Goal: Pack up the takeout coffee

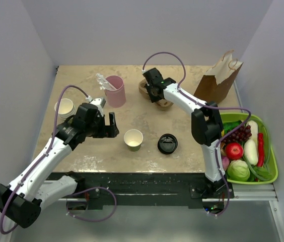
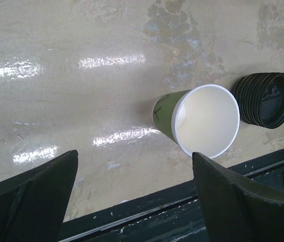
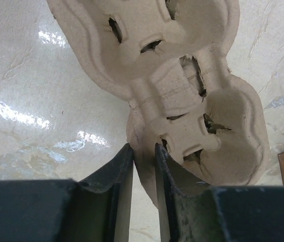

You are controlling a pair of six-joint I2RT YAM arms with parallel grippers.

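One green paper cup point(image 1: 133, 139), lidless, and one stack of black lids point(image 1: 167, 143) stand near the worktop's near edge. One pink tumbler point(image 1: 115, 91) and one cup carrier point(image 3: 232, 121) sit toward the far edge. One brown paper bag point(image 1: 218, 78) fills the far right corner, and one stack of white cups point(image 1: 64, 108) stands at the left edge. One green basket point(image 1: 274, 169) beyond the right edge holds two white radishes point(image 1: 251, 151) and one tomato point(image 1: 234, 150).

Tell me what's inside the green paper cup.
The green paper cup stands lidless; only its bare white interior shows, nothing in it. Its own wall hides part of the bottom. The stack of black lids lies beside it.
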